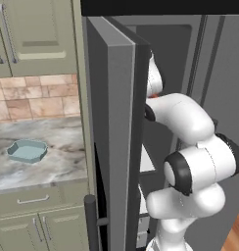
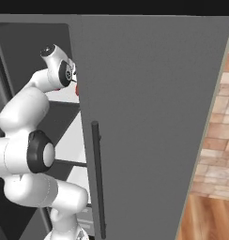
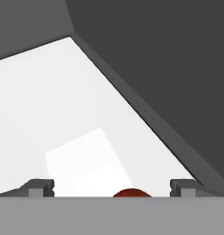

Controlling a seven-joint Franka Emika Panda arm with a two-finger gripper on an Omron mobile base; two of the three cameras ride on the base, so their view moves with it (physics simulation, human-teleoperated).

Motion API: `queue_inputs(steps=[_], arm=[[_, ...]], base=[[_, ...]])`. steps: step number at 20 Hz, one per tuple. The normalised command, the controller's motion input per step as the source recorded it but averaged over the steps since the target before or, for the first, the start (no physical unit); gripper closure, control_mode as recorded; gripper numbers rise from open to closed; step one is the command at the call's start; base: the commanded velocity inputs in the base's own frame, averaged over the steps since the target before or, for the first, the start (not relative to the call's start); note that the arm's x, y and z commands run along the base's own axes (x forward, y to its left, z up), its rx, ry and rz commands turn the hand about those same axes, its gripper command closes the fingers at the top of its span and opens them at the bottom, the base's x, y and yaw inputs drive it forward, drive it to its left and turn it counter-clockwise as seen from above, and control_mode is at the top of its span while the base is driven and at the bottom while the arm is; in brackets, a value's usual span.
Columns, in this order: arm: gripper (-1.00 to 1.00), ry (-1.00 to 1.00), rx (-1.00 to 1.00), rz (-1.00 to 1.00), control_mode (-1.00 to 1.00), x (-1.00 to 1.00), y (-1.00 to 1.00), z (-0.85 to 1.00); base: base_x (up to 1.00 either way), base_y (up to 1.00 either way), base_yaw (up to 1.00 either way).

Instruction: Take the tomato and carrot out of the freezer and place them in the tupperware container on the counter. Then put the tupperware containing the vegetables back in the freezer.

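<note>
Red and round, the tomato (image 3: 130,193) sits low between the wide-spread, empty jaws of the gripper (image 3: 112,188), on a white shelf inside the freezer (image 1: 119,122). Well apart, the tupperware container (image 1: 27,150) rests on the marble desk (image 1: 58,162).

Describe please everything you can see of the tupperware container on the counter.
The tupperware container is a small, shallow tray of pale blue-grey plastic, roughly octagonal with cut-off corners and a raised rim. It has no lid and looks empty. It sits flat and upright on the counter, a grey-white veined marble slab, left of the open freezer door. Nothing but the counter touches it.
</note>
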Motion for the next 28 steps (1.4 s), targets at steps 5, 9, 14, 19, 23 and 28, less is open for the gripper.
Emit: queue_inputs(steps=[5,9,14,19,23,28], arm=[[-1.0,0.07,0.03,-0.05,-1.0,0.31,0.0,-0.16],[-1.0,0.08,0.05,-0.05,-1.0,-0.05,0.0,-0.13],[-1.0,0.01,0.04,-0.03,-1.0,-0.36,-0.01,-0.04],[-1.0,0.0,0.01,-0.02,-1.0,-0.24,-0.06,0.0],[-1.0,0.0,0.0,0.0,-1.0,-0.29,-0.18,0.0],[-1.0,0.0,0.0,0.0,-1.0,-0.14,-0.28,0.0]], base=[[0.0,0.0,0.0],[0.0,0.0,0.0],[0.0,0.0,0.0],[0.0,0.0,0.0],[0.0,0.0,0.0],[0.0,0.0,0.0]])
